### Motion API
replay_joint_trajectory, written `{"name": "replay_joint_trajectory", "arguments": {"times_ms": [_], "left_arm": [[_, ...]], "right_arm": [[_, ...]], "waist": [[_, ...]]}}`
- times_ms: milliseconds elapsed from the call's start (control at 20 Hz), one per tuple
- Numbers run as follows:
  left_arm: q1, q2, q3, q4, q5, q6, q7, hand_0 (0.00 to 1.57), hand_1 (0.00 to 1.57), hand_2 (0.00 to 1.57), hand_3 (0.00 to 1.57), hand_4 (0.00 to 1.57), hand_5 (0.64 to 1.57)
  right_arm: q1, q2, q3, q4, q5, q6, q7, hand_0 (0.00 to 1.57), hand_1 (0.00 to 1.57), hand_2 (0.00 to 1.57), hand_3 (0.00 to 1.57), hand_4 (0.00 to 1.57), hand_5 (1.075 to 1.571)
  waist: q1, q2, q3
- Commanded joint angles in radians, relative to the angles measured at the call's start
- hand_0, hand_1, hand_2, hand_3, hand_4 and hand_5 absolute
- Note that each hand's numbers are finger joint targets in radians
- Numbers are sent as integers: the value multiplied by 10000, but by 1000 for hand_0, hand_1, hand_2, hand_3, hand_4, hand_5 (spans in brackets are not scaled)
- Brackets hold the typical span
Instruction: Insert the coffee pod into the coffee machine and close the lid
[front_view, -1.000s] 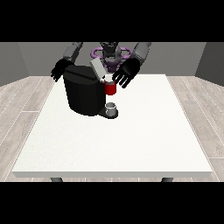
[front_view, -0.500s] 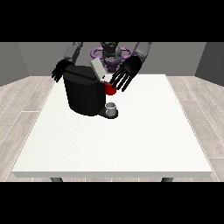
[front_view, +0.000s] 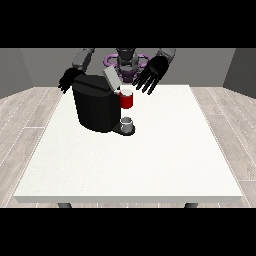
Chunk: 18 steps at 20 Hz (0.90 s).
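Hand at the view's right (front_view: 152, 74): my fingers are spread and empty, lifted up and away from the red thing at the machine (front_view: 127, 100) since a moment ago.

Hand at the view's left (front_view: 68, 80): fingers hang relaxed behind the coffee machine (front_view: 96, 106).

Lid (front_view: 111, 79): raised, not yet closed.

Coffee pod: I cannot pick it out; a grey thing (front_view: 127, 123) sits at the machine's base on the surface (front_view: 150, 160).

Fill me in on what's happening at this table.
A humanoid robot stands behind a white table with a black coffee machine on it. The machine's lid is tilted up, open. A red thing at the machine sits at its front, above a small grey thing on the base. The hand at the view's right hovers above them, fingers spread, holding nothing. The hand at the view's left is behind the machine.
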Motion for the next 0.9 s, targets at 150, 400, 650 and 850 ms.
{"name": "replay_joint_trajectory", "arguments": {"times_ms": [150,400,650,850], "left_arm": [[962,-883,293,-450,610,-83,63,0,0,0,0,0,1571],[1915,-1966,2171,-326,2945,-162,-364,0,0,0,0,249,1571],[3241,-2793,2661,-398,3771,-37,-358,0,0,0,0,0,1571],[4643,-3115,2774,-562,4182,-279,-709,0,0,0,0,191,1571]], "right_arm": [[562,-253,-505,474,-388,178,-14,0,0,0,0,383,1571],[1357,-224,-638,456,-449,112,-34,0,0,0,0,430,1571],[2191,-274,-318,124,-335,400,157,0,0,0,0,445,1571],[2577,-564,-101,-158,142,267,338,0,0,0,0,357,1571]], "waist": [[731,-1154,0],[1395,-2223,-16],[1646,-3518,-9],[2294,-4383,-12]]}}
